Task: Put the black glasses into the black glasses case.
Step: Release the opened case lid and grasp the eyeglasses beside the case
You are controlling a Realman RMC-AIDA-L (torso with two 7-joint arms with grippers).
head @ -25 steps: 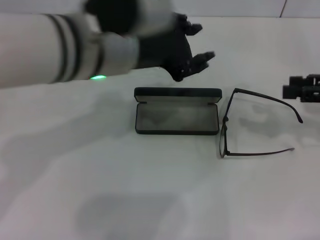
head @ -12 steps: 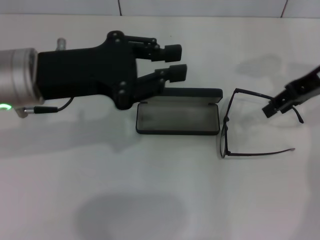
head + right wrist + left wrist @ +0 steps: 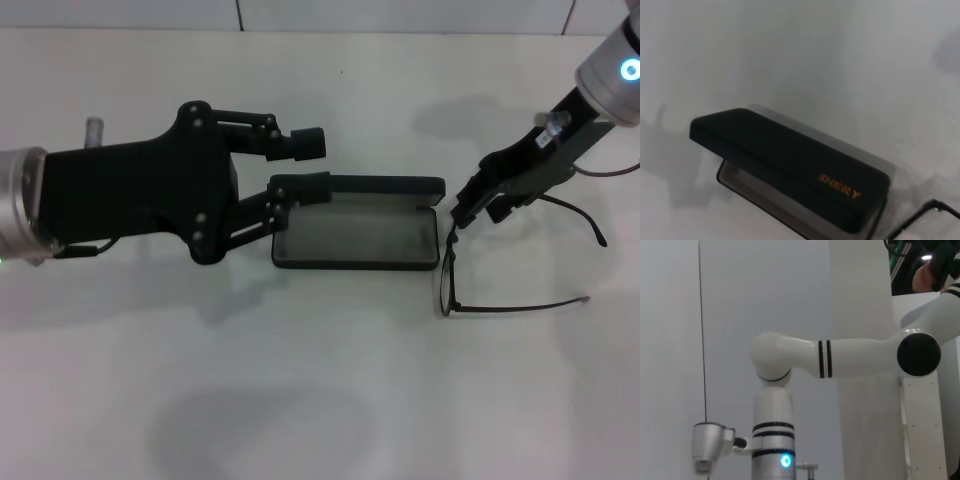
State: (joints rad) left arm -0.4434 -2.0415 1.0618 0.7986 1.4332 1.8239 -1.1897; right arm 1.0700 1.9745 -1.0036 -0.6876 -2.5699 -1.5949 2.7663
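Head view: the matte black hard-shell glasses case [image 3: 355,225] sits open on the white surface [image 3: 320,400], grey lining showing. The thin black-framed glasses [image 3: 500,260] lie just to its right, temple arms unfolded. The left gripper [image 3: 300,165] is partly open at the case's left end, its lower finger [image 3: 295,188] right at the lid's corner, holding nothing. The right gripper [image 3: 478,208] hangs over the glasses' far temple arm near the hinge; it's partly open.

Left wrist view: only the right arm [image 3: 840,360] against a wall.

Right wrist view: the case lid [image 3: 790,165], orange "SHERY" lettering [image 3: 839,186] and a bit of frame [image 3: 935,207].
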